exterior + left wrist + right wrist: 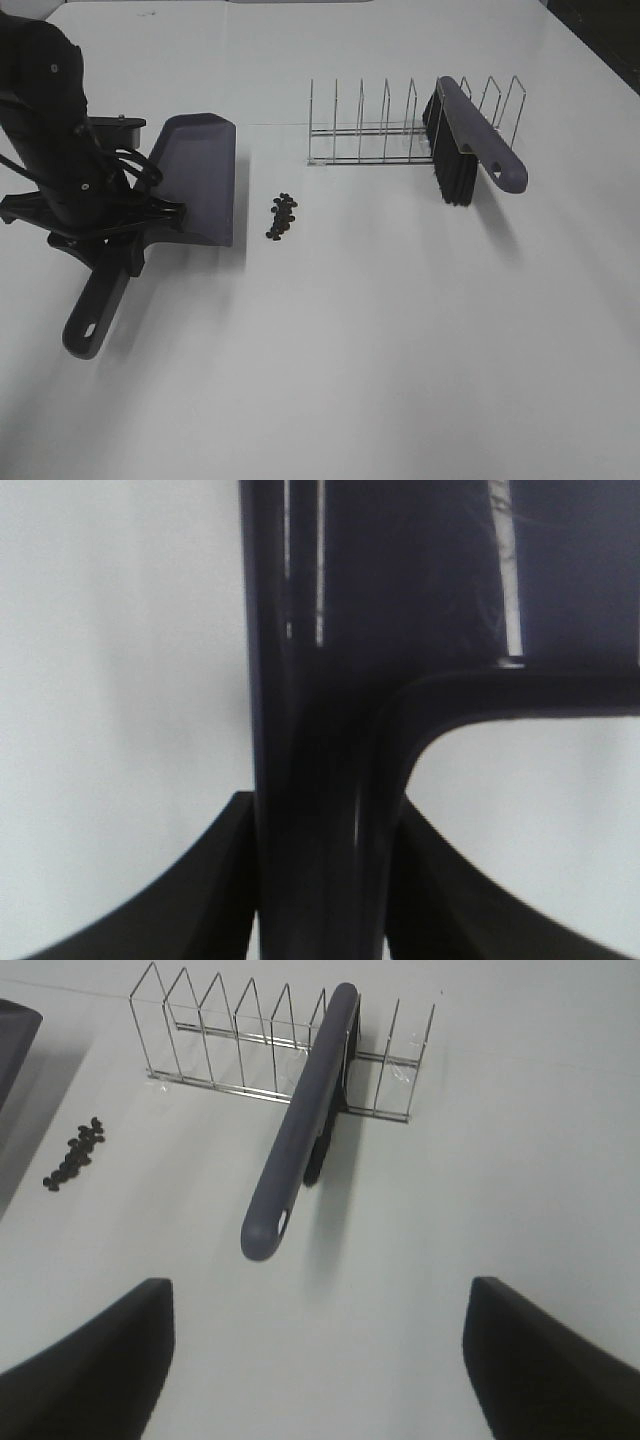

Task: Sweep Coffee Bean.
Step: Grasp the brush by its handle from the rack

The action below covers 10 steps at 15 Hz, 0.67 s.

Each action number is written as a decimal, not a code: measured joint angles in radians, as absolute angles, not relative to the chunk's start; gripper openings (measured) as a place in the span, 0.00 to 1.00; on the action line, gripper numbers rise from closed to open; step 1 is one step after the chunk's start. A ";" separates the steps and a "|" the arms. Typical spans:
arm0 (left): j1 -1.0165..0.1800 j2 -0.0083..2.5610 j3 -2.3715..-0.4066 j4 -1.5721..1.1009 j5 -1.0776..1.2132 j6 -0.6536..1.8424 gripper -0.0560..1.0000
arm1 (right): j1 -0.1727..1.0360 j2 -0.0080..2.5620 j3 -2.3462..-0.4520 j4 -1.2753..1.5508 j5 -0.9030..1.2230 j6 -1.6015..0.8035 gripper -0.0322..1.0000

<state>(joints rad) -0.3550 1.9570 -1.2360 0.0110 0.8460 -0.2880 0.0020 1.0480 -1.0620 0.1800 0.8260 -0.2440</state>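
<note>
The coffee beans [282, 215] lie in a small loose cluster on the white table, just right of the dustpan's open edge; they also show in the right wrist view [75, 1152]. The dark purple dustpan [200, 175] is held a little above the table. My left gripper [125, 235] is shut on its handle [320, 730], near where the handle meets the pan. The purple brush [470, 140] with black bristles stands in the wire rack [370, 130]. My right gripper [318, 1310] is open and empty; it is out of the exterior view.
The wire rack [250, 1040] stands behind and to the right of the beans, its left slots holding nothing. A corner of the dustpan [12, 1040] shows in the right wrist view. The dustpan handle's end [88, 325] points toward the table's front left.
</note>
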 joint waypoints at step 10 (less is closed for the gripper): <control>-0.355 1.957 -1.236 0.011 0.835 -0.288 0.38 | 0.031 1.714 -1.674 0.202 0.972 -0.244 0.62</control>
<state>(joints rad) -0.3550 1.9570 -1.2360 0.0110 0.8350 -0.2880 0.0310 1.7140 -1.6740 0.2020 0.9720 -0.2440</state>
